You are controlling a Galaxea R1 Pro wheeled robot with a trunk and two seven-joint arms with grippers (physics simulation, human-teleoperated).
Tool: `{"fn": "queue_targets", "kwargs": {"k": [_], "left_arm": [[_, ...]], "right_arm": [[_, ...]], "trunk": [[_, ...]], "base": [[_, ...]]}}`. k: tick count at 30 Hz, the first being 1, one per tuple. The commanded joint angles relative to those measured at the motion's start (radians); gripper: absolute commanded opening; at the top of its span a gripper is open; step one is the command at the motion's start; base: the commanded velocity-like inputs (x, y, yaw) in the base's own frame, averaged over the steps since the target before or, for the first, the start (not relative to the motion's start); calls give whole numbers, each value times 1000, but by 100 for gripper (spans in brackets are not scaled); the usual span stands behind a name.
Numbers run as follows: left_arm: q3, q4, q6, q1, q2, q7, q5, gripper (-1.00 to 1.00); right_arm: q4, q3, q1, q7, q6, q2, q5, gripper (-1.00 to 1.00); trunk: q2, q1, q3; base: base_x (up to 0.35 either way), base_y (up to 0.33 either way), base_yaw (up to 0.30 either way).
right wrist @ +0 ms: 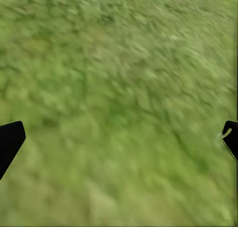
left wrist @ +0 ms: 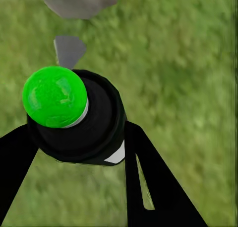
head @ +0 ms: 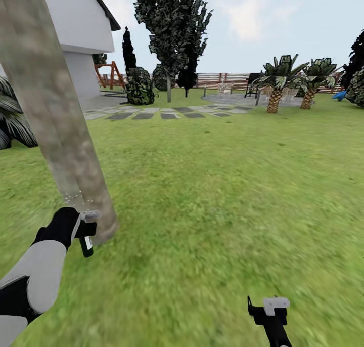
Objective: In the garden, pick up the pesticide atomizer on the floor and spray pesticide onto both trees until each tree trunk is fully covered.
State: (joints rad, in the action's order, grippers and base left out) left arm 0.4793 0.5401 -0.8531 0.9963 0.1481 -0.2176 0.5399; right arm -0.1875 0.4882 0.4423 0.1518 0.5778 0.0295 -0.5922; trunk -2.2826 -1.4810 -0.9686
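Far left: a thick, mottled grey-brown tree trunk [head: 55, 119] leans across the head view, its foot planted in the green grass floor [head: 212, 185] just beside the left arm.
Left gripper: the black left gripper [head: 85, 233] sits right at the trunk's base, and there are faint pale specks on the bark just above it. That could be spray, I can't say for sure.
What it holds: in the left wrist view, the black fingers [left wrist: 148, 177] are clamped either side of a dark round bottle with a bright green dome [left wrist: 54, 95] on top and a pale label. I take that to be the pesticide atomizer [left wrist: 84, 120], seen end-on. So the atomizer is in the left gripper, off the floor, next to the trunk.
Middle: open lawn, grey stepping stones [head: 151, 113] further back, a tall dark-leaved tree [head: 169, 28] beyond them.
Right gripper: the black right gripper [head: 270, 311] hangs low over bare grass. In the right wrist view its fingers [right wrist: 10, 142] stand wide apart with nothing between them.
Far right: two short palms [head: 290, 81] before the brown slatted fence [head: 222, 80].
Step in hand: spraying this trunk, by my reading, down at its lowest part.
Next move: likely working the nozzle up and around the bark, keeping it aimed at the trunk while the grip holds, then on to the other tree.
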Motion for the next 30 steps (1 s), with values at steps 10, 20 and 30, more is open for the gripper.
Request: {"fn": "queue_targets", "kwargs": {"k": [10, 20, 30], "left_arm": [[10, -5, 0, -2, 4, -10, 11, -100], [7, -1, -5, -12, 13, -20, 10, -100], [7, 1, -22, 72, 49, -17, 6, -100]], "right_arm": [[2, 4, 1, 6, 3, 0, -11, 100], [2, 4, 1, 6, 3, 0, -11, 100], [2, 4, 1, 6, 4, 1, -11, 100]], "trunk": [[0, 0, -1], [0, 0, -1], [0, 0, -1]], "base": [[196, -203, 104], [20, -14, 276], [0, 0, 107]]}}
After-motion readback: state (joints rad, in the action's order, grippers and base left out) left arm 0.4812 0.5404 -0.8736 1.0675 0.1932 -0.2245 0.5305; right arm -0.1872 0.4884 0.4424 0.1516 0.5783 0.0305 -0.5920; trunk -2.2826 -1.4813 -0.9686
